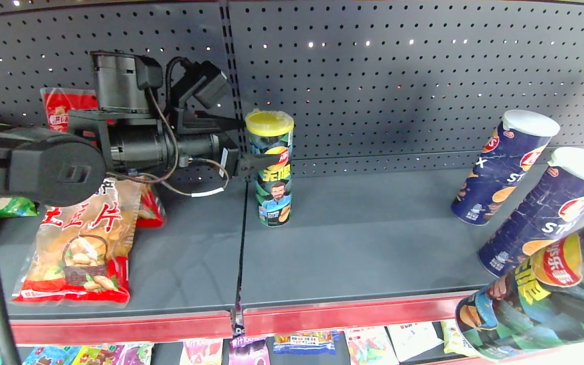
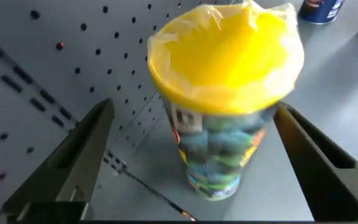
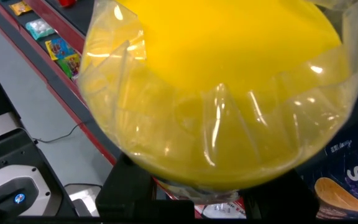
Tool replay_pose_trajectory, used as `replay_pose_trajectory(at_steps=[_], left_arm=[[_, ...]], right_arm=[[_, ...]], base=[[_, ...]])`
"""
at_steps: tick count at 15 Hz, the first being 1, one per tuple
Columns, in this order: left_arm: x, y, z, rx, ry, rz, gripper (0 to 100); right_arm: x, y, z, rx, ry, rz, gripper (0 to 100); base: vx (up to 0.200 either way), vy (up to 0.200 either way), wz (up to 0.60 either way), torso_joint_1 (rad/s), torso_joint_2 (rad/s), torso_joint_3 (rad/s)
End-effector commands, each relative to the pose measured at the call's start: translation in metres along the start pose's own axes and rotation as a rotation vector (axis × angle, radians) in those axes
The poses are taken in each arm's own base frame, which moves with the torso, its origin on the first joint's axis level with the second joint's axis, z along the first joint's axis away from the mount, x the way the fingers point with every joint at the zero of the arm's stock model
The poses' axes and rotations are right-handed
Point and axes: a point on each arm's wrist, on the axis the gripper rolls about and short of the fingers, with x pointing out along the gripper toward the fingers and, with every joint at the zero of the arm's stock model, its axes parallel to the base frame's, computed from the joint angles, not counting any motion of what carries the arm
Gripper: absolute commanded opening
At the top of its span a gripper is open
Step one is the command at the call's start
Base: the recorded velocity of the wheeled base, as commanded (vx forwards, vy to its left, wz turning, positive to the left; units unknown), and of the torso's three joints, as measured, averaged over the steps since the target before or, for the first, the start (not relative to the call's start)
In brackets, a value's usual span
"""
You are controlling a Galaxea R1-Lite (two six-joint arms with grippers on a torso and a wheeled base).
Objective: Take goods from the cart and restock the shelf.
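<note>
A chip can with a yellow lid stands upright on the grey shelf, near the pegboard back. My left gripper is at its upper half, open, one finger on each side with small gaps. From the left wrist, the can stands between the two dark fingers of the gripper. A second yellow-lidded can is held in my right gripper, whose jaws are mostly hidden beneath it. That can lies tilted at the lower right, in front of the shelf edge.
Two dark blue cans with white lids stand at the shelf's right end. A large snack bag lies at the left under my left arm, with a red bag behind. Bare shelf lies between. Small packets fill the lower shelf.
</note>
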Motion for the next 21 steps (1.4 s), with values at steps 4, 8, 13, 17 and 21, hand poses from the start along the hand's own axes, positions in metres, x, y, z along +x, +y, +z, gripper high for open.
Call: replay_pose_trajectory(at_steps=[4,8,13,17,21], left_arm=[[0.018,0.000,-0.007,-0.003,0.010,-0.025,100],[0.031,-0.003,-0.005,0.022,-0.002,-0.045,100],[0.035,-0.006,-0.006,0.024,0.002,-0.052,100],[0.037,-0.016,-0.004,0.028,-0.003,-0.079,0],[0.027,-0.036,0.017,0.024,-0.048,-0.125,0]], right_arm=[[0.001,0.000,-0.001,0.003,0.005,0.002,0],[0.002,0.000,-0.002,0.018,0.010,0.003,0],[0.002,0.000,-0.002,0.022,0.012,0.003,0],[0.002,0.000,-0.002,0.022,0.013,0.004,0],[0.002,0.000,-0.002,0.024,0.012,0.002,0]], base=[[0.000,0.000,0.00,0.000,0.00,0.000],[0.000,0.000,0.00,0.000,0.00,0.000],[0.000,0.000,0.00,0.000,0.00,0.000],[0.000,0.000,0.00,0.000,0.00,0.000],[0.000,0.000,0.00,0.000,0.00,0.000]])
